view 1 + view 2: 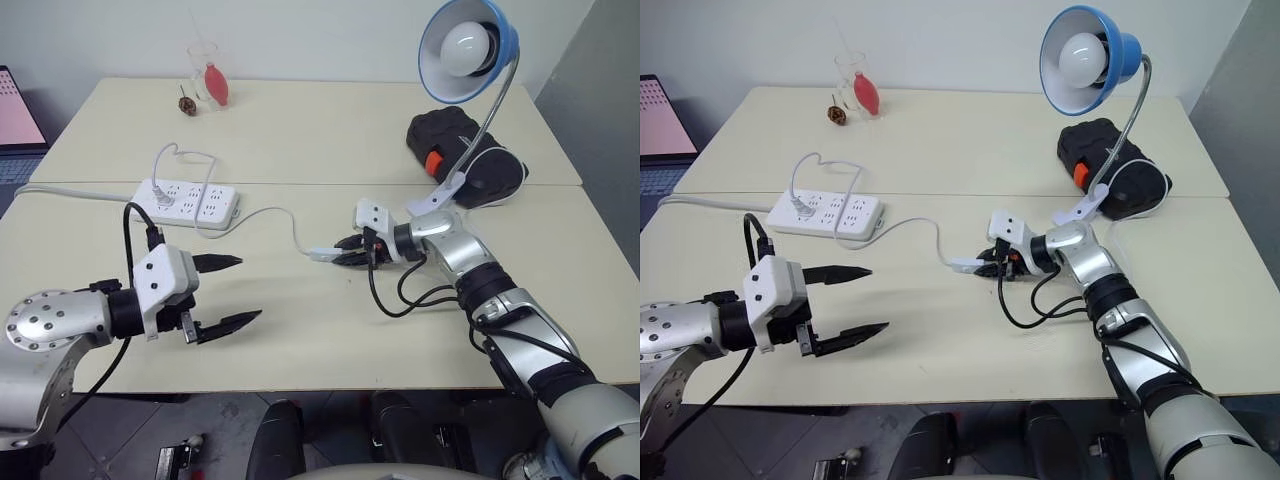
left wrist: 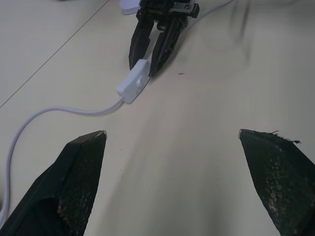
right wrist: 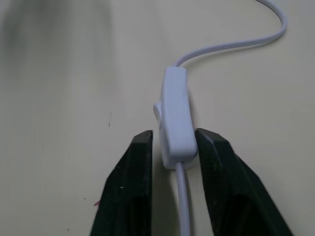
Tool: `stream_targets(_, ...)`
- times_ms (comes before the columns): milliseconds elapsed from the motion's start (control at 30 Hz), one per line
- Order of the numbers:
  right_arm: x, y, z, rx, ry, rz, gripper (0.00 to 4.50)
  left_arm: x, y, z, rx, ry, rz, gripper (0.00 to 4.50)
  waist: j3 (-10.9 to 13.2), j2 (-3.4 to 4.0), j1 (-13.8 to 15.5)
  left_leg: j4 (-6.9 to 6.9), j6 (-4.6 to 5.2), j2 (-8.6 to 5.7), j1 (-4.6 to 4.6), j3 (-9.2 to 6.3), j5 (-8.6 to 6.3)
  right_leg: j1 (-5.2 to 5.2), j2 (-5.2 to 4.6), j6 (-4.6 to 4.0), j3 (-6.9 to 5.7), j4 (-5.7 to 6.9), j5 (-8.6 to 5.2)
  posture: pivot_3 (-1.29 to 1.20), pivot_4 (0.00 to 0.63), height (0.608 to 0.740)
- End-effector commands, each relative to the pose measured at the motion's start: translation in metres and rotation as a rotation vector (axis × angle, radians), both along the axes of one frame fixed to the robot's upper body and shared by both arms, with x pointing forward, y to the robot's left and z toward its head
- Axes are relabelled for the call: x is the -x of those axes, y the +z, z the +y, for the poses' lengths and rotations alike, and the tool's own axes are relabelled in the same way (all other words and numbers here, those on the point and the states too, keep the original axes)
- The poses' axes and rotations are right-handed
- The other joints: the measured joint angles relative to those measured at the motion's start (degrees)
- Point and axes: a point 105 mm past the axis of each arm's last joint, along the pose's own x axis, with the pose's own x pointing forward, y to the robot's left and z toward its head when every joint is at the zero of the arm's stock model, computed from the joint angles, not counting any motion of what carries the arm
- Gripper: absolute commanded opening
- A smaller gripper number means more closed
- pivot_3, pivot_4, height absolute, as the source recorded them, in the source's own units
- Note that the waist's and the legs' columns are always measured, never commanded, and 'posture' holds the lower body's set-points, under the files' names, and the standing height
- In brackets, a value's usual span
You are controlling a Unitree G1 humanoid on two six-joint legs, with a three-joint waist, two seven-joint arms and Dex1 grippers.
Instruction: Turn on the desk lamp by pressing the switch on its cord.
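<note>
The desk lamp (image 1: 470, 45) stands at the table's right, its blue shade and white bulb on a bendy silver neck over a white clamp. Its thin white cord (image 1: 275, 213) runs from the power strip to the small white switch (image 3: 175, 115), which lies flat mid-table. My right gripper (image 1: 345, 250) reaches leftward and is still closing on the switch, one black finger on each long side near its end, the left one not yet touching. My left gripper (image 1: 248, 288) hovers open over the table's near left, well apart from the switch (image 2: 133, 84), with nothing between its fingers.
A white power strip (image 1: 188, 200) lies at the left with a thicker white cable leading off the table. A black bag (image 1: 460, 140) sits behind the lamp's base. A glass (image 1: 208, 78) holding something red stands at the far edge. A seam (image 1: 300, 183) joins two tabletops.
</note>
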Motion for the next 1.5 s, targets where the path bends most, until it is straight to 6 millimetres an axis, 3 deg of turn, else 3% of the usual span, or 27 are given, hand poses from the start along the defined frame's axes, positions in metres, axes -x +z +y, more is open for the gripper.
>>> stream_targets(33, 0.002, 0.012, 0.001, 0.006, 0.053, -0.086, 0.38, -0.001, 0.006, -0.002, 0.002, -0.017, -0.037, 4.5, 0.0, 0.0, 0.0, 0.0, 0.0, 0.0, 0.0, 0.0, 0.0, 0.0, 0.0, 0.0, 0.0, 0.0, 0.0, 0.0, 0.15, 0.74)
stream_targets(200, 0.011, 0.027, 0.002, -0.048, 0.096, -0.074, 0.35, -0.002, 0.006, -0.004, 0.019, -0.021, -0.028, 4.5, 0.01, 0.01, 0.01, 0.0, 0.0, 0.0, 0.0, 0.0, 0.0, 0.0, 0.0, 0.0, 0.01, 0.0, 0.0, 0.0, 0.15, 0.74)
stream_targets(333, 0.026, 0.051, -0.004, -0.077, 0.162, -0.04, 0.35, -0.008, 0.011, -0.017, 0.059, -0.067, -0.034, 4.5, 0.03, 0.05, 0.17, 0.0, 0.0, 0.0, -0.02, -0.02, 0.0, 0.0, 0.0, 0.0, -0.01, 0.01, 0.0, 0.0, 0.15, 0.74)
stream_targets(567, 0.051, 0.072, -0.002, -0.128, 0.205, 0.048, 0.35, -0.018, 0.025, -0.04, 0.165, -0.134, -0.006, 4.5, 0.03, 0.05, 0.17, 0.03, 0.0, -0.01, -0.01, -0.07, 0.0, 0.03, 0.02, 0.03, -0.03, 0.02, 0.01, 0.0, 0.15, 0.74)
stream_targets(1033, 0.075, 0.077, 0.003, -0.106, 0.238, 0.071, 0.35, -0.026, 0.02, -0.067, 0.184, -0.239, 0.104, 4.5, 0.03, 0.05, 0.06, 0.03, 0.0, -0.03, -0.04, -0.11, 0.0, 0.02, 0.04, 0.03, -0.04, 0.01, 0.0, 0.0, 0.15, 0.74)
stream_targets(1500, 0.08, 0.077, 0.007, -0.08, 0.271, -0.011, 0.35, -0.03, 0.015, -0.071, 0.157, -0.255, 0.123, 4.5, 0.03, 0.05, 0.05, 0.02, 0.0, -0.03, -0.04, -0.11, 0.0, 0.02, 0.04, 0.04, -0.04, 0.0, 0.0, 0.0, 0.15, 0.74)
